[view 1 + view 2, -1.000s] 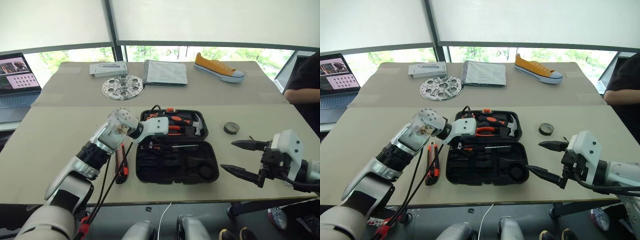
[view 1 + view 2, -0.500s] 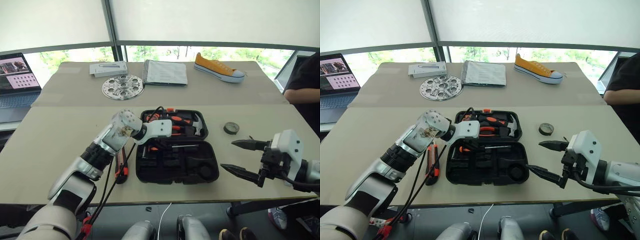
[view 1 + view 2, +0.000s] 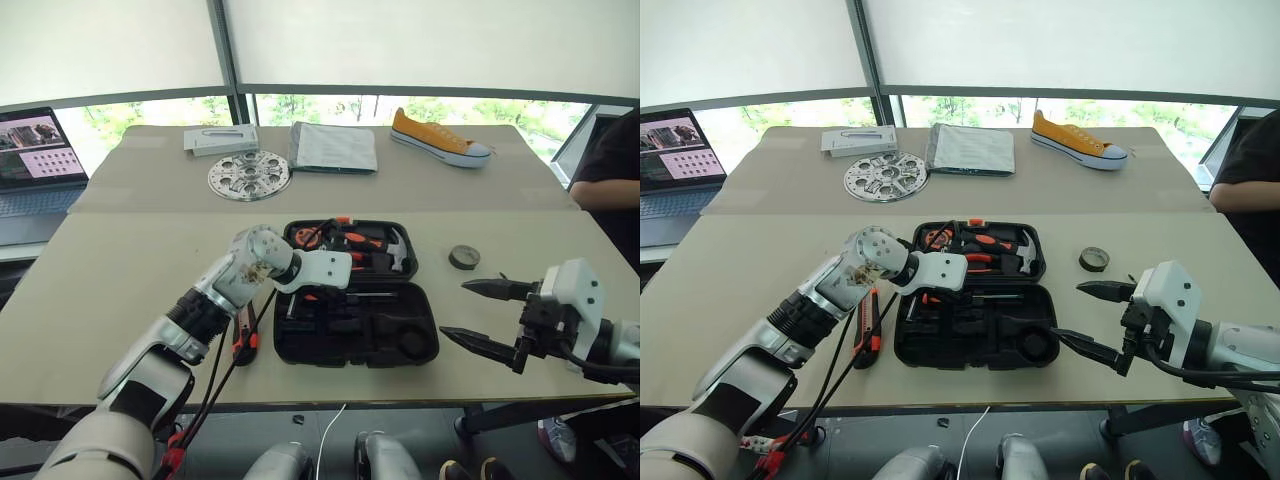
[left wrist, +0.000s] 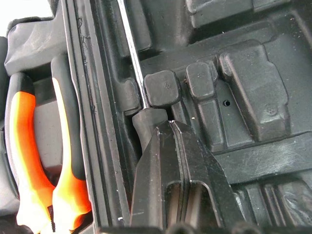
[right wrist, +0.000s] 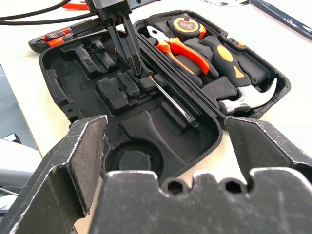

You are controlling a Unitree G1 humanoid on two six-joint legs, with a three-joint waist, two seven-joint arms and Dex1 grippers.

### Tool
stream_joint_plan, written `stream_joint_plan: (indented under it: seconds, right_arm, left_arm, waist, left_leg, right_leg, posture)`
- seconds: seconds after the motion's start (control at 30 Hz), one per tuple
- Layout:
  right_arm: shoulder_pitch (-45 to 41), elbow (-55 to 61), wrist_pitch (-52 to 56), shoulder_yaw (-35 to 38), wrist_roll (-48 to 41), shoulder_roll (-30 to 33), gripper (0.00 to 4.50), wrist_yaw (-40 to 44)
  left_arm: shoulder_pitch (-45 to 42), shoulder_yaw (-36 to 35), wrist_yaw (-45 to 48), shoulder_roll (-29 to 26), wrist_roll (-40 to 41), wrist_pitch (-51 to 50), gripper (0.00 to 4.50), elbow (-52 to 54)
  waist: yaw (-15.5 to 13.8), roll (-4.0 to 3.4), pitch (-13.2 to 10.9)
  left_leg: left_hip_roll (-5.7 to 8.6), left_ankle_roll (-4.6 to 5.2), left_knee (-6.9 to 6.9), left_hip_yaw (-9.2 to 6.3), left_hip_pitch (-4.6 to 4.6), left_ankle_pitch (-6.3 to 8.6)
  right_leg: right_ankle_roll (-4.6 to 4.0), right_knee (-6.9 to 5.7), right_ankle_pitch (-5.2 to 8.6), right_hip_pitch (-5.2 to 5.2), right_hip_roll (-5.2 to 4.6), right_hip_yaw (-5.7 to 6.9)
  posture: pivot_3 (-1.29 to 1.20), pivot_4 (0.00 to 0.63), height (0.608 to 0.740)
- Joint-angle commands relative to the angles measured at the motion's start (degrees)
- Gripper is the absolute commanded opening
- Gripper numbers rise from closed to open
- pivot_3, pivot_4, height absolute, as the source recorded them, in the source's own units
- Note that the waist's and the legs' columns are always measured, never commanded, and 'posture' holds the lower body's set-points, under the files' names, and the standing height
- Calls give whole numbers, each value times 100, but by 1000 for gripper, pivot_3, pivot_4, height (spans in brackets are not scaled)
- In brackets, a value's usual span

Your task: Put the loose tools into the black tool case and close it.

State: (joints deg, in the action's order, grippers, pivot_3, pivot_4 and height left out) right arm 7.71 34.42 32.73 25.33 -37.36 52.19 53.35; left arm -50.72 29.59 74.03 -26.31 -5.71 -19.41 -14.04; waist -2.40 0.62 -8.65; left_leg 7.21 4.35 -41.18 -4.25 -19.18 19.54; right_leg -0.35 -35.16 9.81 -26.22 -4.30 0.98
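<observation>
The black tool case (image 3: pixel 432 335) lies open on the near table. Pliers (image 5: pixel 178 48), a tape measure (image 5: pixel 186 23) and a hammer (image 5: pixel 243 97) sit in its far half. A long screwdriver (image 5: pixel 173 102) lies along the hinge side of the near half. My left gripper (image 4: pixel 168 126) is shut with nothing between its fingers, and its tips rest against the screwdriver's dark handle (image 4: pixel 146 122). The orange-black utility knife (image 3: pixel 243 335) lies on the table left of the case. A small dark tape roll (image 3: pixel 463 257) lies to the case's right. My right gripper (image 3: pixel 455 310) hangs open and holds nothing, right of the case.
On the far table are a perforated metal disc (image 3: pixel 250 175), a white box (image 3: pixel 220 139), a grey folder (image 3: pixel 333 146) and a yellow shoe (image 3: pixel 440 137). A laptop (image 3: pixel 40 160) stands at the far left. A person in black (image 3: pixel 610 160) is at the right edge.
My left gripper's fingers have shut inside the case, and the hand has moved a little to the right. The right arm has kept still.
</observation>
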Motion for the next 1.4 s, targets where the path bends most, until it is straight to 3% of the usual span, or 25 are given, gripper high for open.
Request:
stream_joint_plan:
  seconds: [0.03,0.17,0.27,0.4,0.43,0.7,0.9,1.03,1.37,1.4]
  right_arm:
    - [-44,160,18,154,-143,14,4500,-43]
    - [-137,205,108,173,-232,52,4500,-93]
    - [-360,8,191,106,-181,262,4500,-47]
    - [-468,-464,624,573,-355,340,4500,-302]
    - [-421,-504,728,722,-402,318,4500,-368]
    - [730,-978,716,1744,337,-138,4500,-807]
    - [1384,-2157,18,1653,1078,-198,4500,-555]
    - [1223,-2874,-389,1289,1373,-104,4500,-381]
    - [-138,-4573,-1030,252,1760,-144,4500,-231]
    - [-219,-4652,-1049,192,1770,-147,4244,-221]
  left_arm:
    - [-11,-816,327,-127,912,-1078,541,548]
    - [272,-1728,544,-595,1852,-1718,1829,1275]
    - [993,-2708,372,-1133,2568,-2316,2935,2169]
    - [1759,-4076,97,-1167,4112,-2998,4356,3431]
    - [1793,-4189,66,-1232,4376,-3172,4464,3593]
    - [1572,-3848,138,-1576,5063,-3208,4464,3558]
    - [1305,-3426,379,-1674,5123,-3022,4464,3252]
    - [1281,-3122,677,-1841,4977,-2701,4464,3220]
    - [1205,-2510,1380,-2083,4478,-1801,4464,2956]
    - [1197,-2494,1375,-2076,4470,-1783,4491,2939]
  waist:
    - [22,1,-1]
    - [78,0,-1]
    - [182,-6,1]
    - [154,-1,-4]
    - [115,3,-6]
    - [-18,0,-4]
    - [77,-11,2]
    - [191,-13,2]
    - [205,-34,1]
    - [199,-34,1]
  left_leg:
    - [-1,0,0,0,-7,0]
    - [-2,1,8,0,-9,0]
    - [0,0,21,0,0,0]
    - [1,-1,27,-2,10,1]
    - [1,-1,23,-4,9,1]
    - [7,-12,22,-10,17,5]
    - [9,-46,34,2,33,22]
    - [4,-51,41,7,39,21]
    - [3,-51,45,12,51,19]
    - [3,-49,44,12,51,19]
  right_leg:
    - [0,-2,0,-8,3,0]
    - [-2,-2,0,-19,6,1]
    - [-3,3,0,-18,6,-2]
    - [-6,9,1,-11,7,-4]
    - [-6,10,1,-9,6,-1]
    - [-6,11,0,4,1,5]
    - [-8,8,2,6,2,-9]
    - [-17,4,7,6,4,-11]
    - [-21,4,9,14,2,-18]
    - [-21,4,9,14,1,-18]
  posture:
    - [0,150,740]
    - [0,150,740]
    - [0,150,740]
    - [0,150,740]
    - [0,150,740]
    - [0,150,740]
    - [0,150,740]
    - [0,150,740]
    - [0,150,740]
    - [0,150,740]
